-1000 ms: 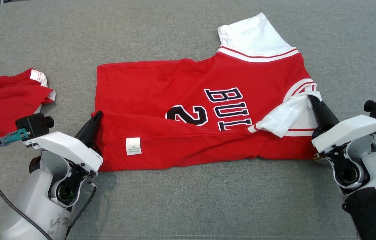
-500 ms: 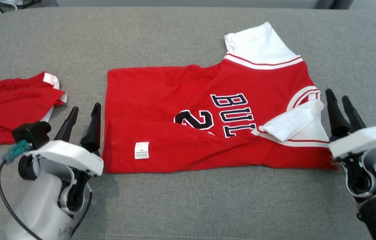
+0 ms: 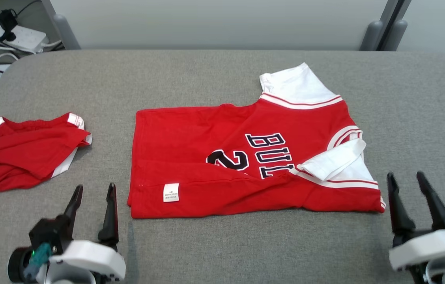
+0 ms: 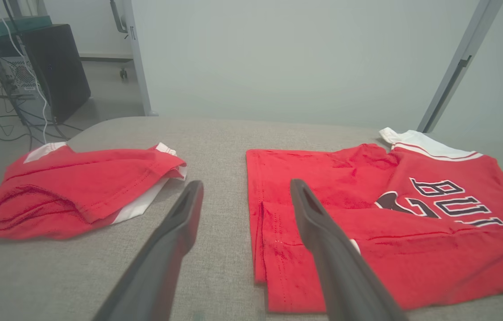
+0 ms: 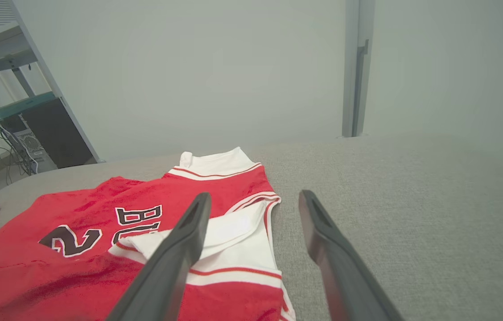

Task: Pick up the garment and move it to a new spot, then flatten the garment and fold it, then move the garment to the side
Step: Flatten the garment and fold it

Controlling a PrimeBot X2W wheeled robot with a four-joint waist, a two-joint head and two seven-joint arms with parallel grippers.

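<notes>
The garment (image 3: 214, 157) is a red jersey with white sleeves and dark lettering. It lies on the grey padded table (image 3: 222, 244) with its near edge folded over, a white label facing up. My left gripper (image 3: 94, 189) stands open just off the jersey's near left corner, touching nothing. My right gripper (image 3: 404, 177) stands open beside the near right corner, also empty. In the left wrist view the jersey (image 4: 412, 214) lies right of my left gripper (image 4: 245, 187). The right wrist view has the jersey (image 5: 100, 232) to the left of my right gripper (image 5: 253, 198).
A second red garment with white trim (image 3: 25, 154) lies crumpled at the table's left edge, also seen as the red heap (image 4: 73, 187). Cables and a power strip (image 3: 17, 35) sit on the floor beyond the far left corner. Grey wall panels stand behind the table.
Both grippers let go of the jersey's near fold, opened and drew back toward me. The fold stays lying on the jersey. The head camera has tilted up, showing the table's far edge.
</notes>
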